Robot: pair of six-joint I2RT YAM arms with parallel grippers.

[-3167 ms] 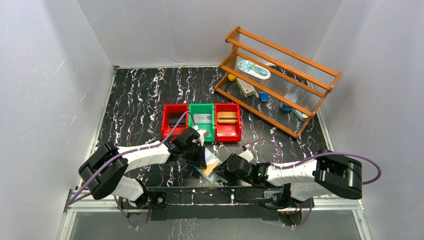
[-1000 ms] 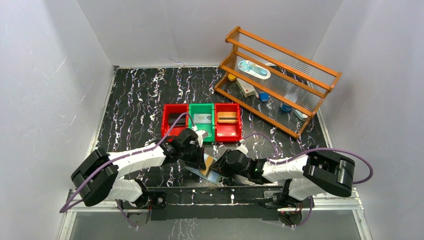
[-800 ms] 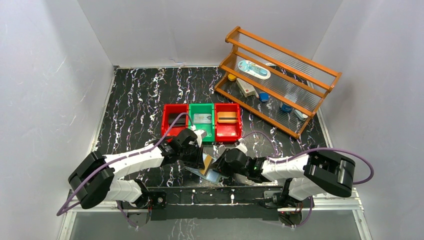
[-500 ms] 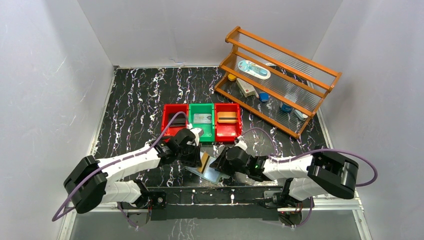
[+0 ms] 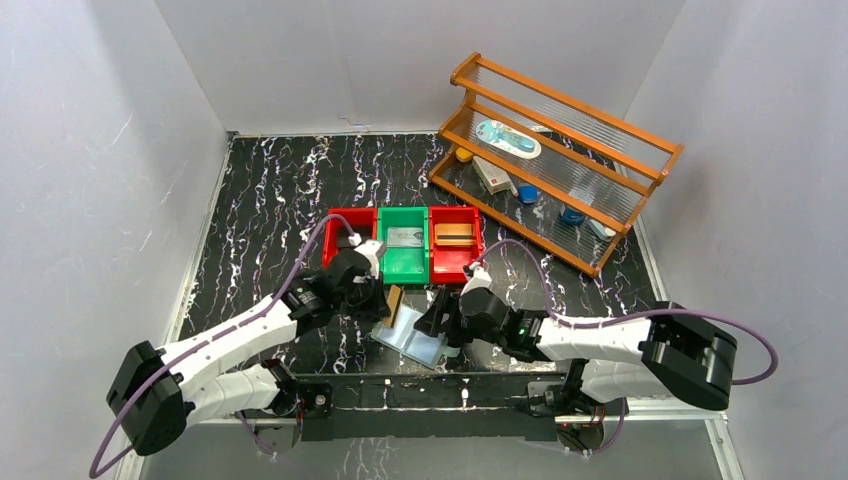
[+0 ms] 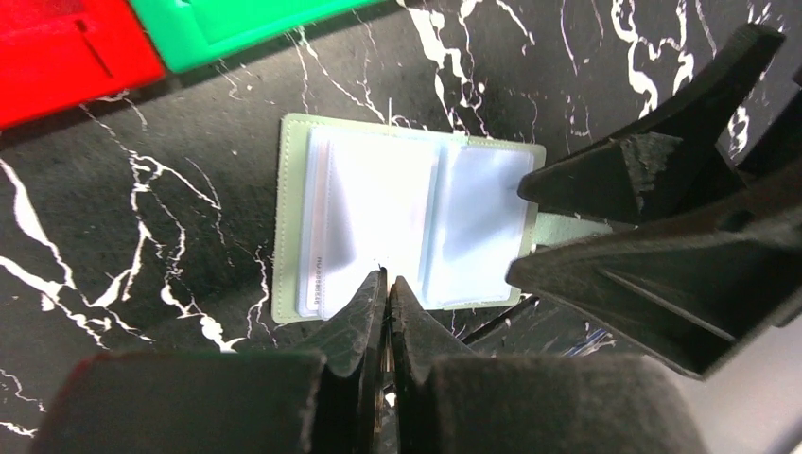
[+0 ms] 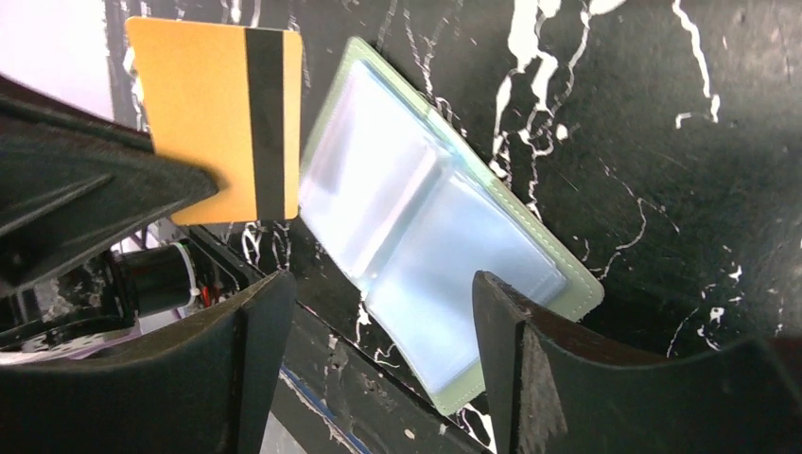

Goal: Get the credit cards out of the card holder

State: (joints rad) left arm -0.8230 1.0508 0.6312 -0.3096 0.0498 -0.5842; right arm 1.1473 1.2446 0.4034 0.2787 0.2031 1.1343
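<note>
Gripping a tan-gold rectangular plastic card with a black stripe down its back, the left hand has its two fingers pressed together on the card's lower corner. It holds the card off the black white-veined marble-patterned bench. The card stands tilted on edge, clear of the sleeves and just beside the far left edge of the sage-green soft folding card holder.

That holder lies open and flat on the bench near the front edge, between the two hands. Its pale blue clear plastic sleeves face up. Whether any card sits inside them cannot be told from these views.

The right hand is open, with its dark fingers spread wide over the holder's near right end, and it grips nothing. In the left wrist view one of its fingertips reaches the holder's right edge. Whether it touches is unclear.

Just beyond the hands, three small plastic bins stand in a row touching one another:
- The left red bin is partly covered by the left arm's purple cable.
- The middle green bin holds a silvery grey card.
- The right red bin holds a tan card.

Well apart at the far right stands an orange-brown wooden rack with clear ribbed shelves carrying small items.
</note>
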